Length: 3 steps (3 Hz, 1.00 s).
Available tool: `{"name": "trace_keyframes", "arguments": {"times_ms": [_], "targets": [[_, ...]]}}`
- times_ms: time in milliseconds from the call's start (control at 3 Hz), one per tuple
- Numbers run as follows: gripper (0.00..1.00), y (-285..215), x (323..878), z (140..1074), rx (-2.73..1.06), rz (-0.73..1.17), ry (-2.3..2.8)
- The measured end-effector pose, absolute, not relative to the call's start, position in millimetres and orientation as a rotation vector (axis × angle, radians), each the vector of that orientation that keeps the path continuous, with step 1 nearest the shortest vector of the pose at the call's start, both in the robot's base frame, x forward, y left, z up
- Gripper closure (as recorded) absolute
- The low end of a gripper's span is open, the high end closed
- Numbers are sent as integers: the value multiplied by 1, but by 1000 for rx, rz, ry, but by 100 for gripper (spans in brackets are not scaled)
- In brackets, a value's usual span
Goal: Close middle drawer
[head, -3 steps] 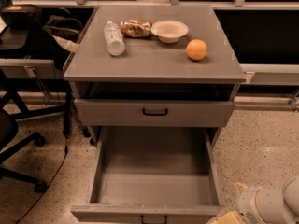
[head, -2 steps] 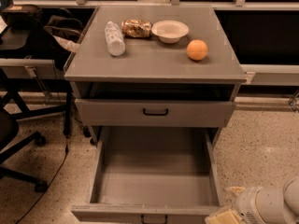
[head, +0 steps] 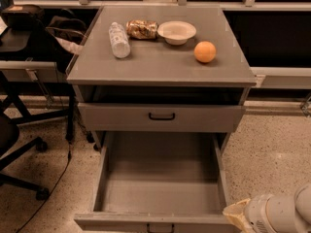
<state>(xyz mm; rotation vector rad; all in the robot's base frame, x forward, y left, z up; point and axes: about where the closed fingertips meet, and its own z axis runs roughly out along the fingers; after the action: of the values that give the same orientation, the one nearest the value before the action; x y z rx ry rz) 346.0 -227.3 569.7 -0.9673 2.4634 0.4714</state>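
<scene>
The middle drawer [head: 160, 178] is pulled far out of the grey cabinet and is empty. Its flat front [head: 121, 222] lies along the bottom edge of the view, with the small black handle [head: 160, 226] just showing. The upper drawer [head: 161, 116] above it sits nearly flush, its black handle in view. My gripper [head: 238, 213] is at the bottom right, just beside the open drawer's front right corner, with the white arm [head: 279, 212] behind it. The lowest drawer is out of view.
On the cabinet top [head: 160, 64] lie a water bottle [head: 119, 40], a snack bag [head: 142, 29], a white bowl [head: 177, 32] and an orange [head: 204, 51]. A desk and office chairs [head: 19, 130] stand at the left. Speckled floor [head: 269, 154] lies at the right.
The gripper has closed most of the way. The drawer has not moved.
</scene>
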Motion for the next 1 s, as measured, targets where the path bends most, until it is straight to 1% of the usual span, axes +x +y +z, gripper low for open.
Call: {"name": "trace_keyframes", "arguments": {"times_ms": [333,667,1000], "targets": [[100,-225,342,572,-969,441,2434],[100,-231,338,556,-875,414,2448],[100,-242,346,519,-755,386,2481]]}}
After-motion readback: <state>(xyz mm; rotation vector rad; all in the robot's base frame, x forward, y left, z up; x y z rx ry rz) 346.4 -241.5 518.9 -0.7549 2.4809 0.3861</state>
